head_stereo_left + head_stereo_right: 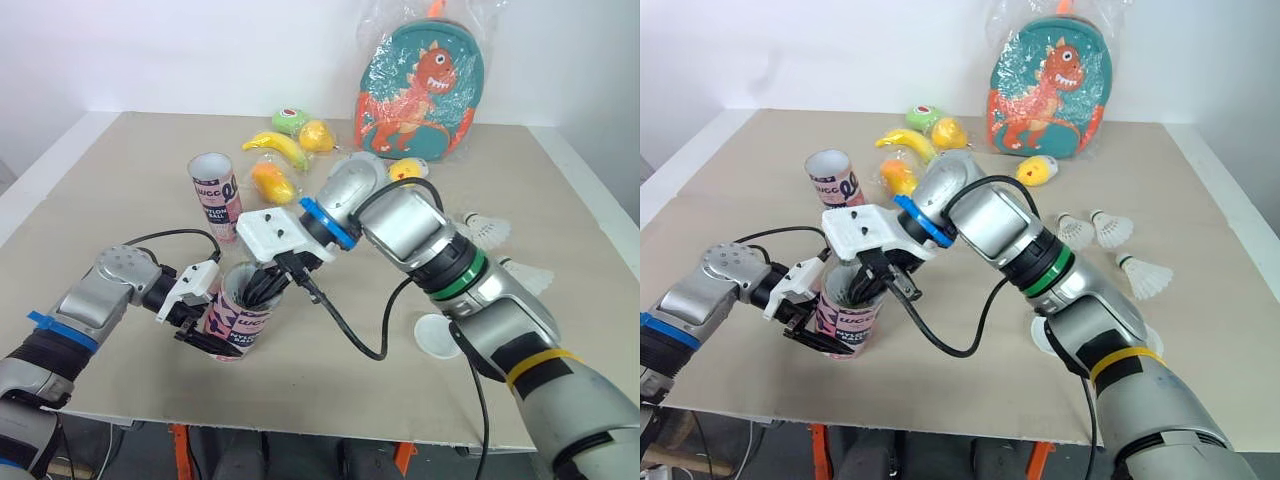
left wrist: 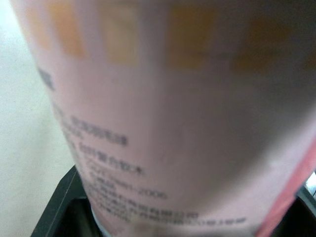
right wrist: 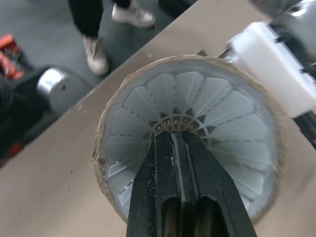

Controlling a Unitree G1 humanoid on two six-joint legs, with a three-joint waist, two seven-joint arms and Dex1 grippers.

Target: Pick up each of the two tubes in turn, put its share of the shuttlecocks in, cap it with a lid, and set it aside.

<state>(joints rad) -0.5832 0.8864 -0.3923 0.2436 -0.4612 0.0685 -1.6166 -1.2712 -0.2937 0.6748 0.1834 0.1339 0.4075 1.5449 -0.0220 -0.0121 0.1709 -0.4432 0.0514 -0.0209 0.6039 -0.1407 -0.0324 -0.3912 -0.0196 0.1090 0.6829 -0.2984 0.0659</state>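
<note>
Found the right pincer [image 3: 176,139] with its two black fingers pressed flat together, tips lowered into the open mouth of the tube [image 3: 100,140] and set at the centre of the white feather skirt of a shuttlecock [image 3: 217,98] seated inside the brown rim. Recorded a white block [image 3: 274,74] just beside the tube's rim, with tan bench [image 3: 44,197] around the tube. Noted, past the bench edge, a dark floor [image 3: 39,29], a person's pale shoes [image 3: 96,57] and a metal cylinder [image 3: 57,89].
</note>
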